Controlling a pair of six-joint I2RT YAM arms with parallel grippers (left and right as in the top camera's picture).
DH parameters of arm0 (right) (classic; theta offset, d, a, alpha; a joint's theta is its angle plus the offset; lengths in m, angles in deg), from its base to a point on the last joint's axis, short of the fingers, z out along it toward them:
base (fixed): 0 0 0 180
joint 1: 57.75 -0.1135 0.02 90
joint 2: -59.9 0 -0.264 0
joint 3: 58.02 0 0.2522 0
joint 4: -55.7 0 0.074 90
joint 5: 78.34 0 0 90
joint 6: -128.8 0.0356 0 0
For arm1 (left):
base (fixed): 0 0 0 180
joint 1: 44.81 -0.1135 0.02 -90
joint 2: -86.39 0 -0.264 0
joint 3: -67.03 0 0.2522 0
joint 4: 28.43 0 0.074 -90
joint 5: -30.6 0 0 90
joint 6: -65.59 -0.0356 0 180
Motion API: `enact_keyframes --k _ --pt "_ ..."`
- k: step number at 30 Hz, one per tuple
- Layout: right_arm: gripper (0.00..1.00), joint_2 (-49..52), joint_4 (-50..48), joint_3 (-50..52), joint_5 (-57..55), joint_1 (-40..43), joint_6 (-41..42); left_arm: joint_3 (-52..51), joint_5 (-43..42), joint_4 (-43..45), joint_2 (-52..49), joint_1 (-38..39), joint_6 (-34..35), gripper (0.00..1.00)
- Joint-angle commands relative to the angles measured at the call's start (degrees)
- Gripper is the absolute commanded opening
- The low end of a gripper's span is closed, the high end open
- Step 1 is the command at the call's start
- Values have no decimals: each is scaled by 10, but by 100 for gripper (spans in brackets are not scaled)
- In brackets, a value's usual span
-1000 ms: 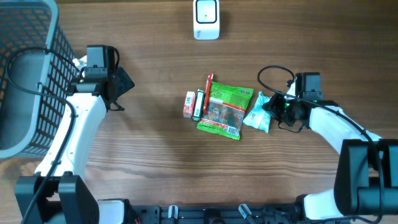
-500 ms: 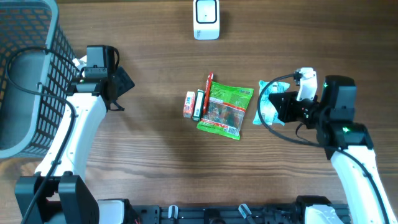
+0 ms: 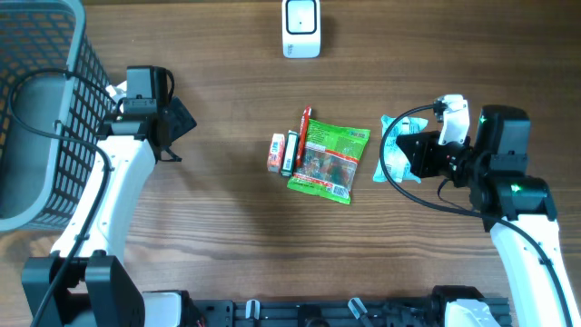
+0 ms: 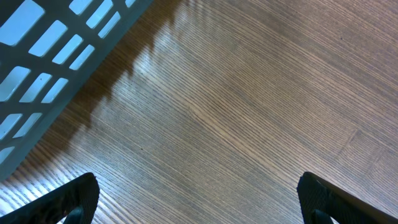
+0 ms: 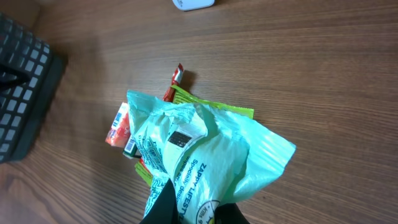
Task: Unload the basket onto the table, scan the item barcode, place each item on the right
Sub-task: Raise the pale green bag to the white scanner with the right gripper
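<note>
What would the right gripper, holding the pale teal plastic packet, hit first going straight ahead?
Probably the green foil snack bag on the wooden table: the right gripper points left at it, though it might pass above.

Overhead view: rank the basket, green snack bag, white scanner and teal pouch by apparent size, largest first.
1. basket, largest even though the frame edge cuts it off.
2. green snack bag.
3. white scanner and teal pouch look alike. The pouch is held off the table by the right gripper and is partly hidden, so they are left unranked.
</note>
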State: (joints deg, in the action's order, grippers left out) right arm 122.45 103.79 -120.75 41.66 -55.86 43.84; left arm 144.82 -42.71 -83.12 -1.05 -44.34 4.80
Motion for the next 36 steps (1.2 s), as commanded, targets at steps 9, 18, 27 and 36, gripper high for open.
enact_keyframes --k 9,18,27,36 --pt "4 -10 12 -17 -50 0 16 0 9 2 -3 -2 -5 100" --pt "4 36 105 -166 -68 -1 28 0 9 1 -3 -2 -5 100" --pt "4 247 286 -590 -185 -77 31 0 9 2 -3 -2 -5 100" --pt "4 441 144 -781 -412 -246 -148 0 9 2 -3 -2 -5 100"
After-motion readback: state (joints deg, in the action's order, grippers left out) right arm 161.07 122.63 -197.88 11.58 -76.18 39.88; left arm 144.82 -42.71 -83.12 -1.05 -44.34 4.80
